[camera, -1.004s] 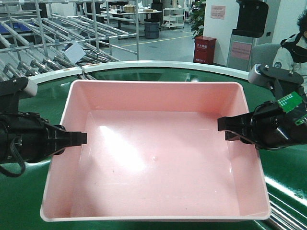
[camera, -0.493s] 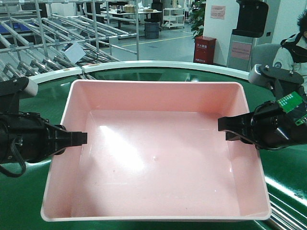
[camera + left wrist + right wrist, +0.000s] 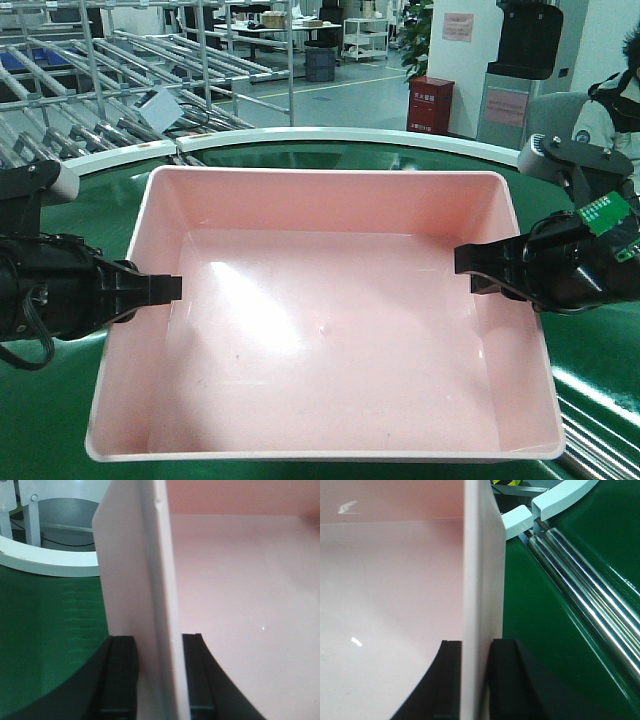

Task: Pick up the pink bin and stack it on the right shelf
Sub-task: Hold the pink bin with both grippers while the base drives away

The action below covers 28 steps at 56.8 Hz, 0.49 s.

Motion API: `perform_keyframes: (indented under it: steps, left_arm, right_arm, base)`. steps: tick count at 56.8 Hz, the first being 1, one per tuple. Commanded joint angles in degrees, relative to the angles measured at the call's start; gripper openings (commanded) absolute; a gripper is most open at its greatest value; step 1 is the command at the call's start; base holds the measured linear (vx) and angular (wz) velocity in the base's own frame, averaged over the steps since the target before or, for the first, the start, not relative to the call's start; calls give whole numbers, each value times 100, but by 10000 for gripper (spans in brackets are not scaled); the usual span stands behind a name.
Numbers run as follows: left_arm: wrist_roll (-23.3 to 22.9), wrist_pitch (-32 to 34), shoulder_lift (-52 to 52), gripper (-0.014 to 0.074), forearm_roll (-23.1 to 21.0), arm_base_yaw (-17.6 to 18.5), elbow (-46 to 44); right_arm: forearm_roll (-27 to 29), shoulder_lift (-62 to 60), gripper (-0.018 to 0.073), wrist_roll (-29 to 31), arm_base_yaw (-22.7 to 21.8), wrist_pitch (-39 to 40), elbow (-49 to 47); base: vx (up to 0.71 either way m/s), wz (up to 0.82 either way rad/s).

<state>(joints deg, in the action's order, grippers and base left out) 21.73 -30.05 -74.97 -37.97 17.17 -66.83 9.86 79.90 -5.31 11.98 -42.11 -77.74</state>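
Status of the grip?
— Both ends secured. Pink bin [image 3: 320, 330] is held up square in front of me over the green conveyor [image 3: 590, 350], its long axis running hand to hand. My left hand [image 3: 156, 680] is clamped astride the left end wall, one finger outside and one inside. My right hand [image 3: 476, 680] is clenched likewise on the right end wall.
— Which arm is nearer?
— Neither. Each holds its own end at about mid-wall, so I judge both must travel together and level. The right shelf is in none of my views. The base hangs above the conveyor.
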Motion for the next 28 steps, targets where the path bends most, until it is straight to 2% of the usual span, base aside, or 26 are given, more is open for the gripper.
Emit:
perform_keyframes:
  steps: [1, 13, 28]
  left_arm:
    - [34, 53, 238, -1, -579, 130, -195]
    - [34, 53, 238, -1, -579, 130, -195]
    - [34, 53, 238, -1, -579, 130, -195]
  right_arm:
    - [387, -208, -8, 26, 46, 519, -205]
    - [387, -202, -8, 26, 46, 519, -205]
    - [387, -196, -8, 26, 46, 519, -205]
  base:
    - [-8, 5]
    - [-13, 8]
    - [-26, 7]
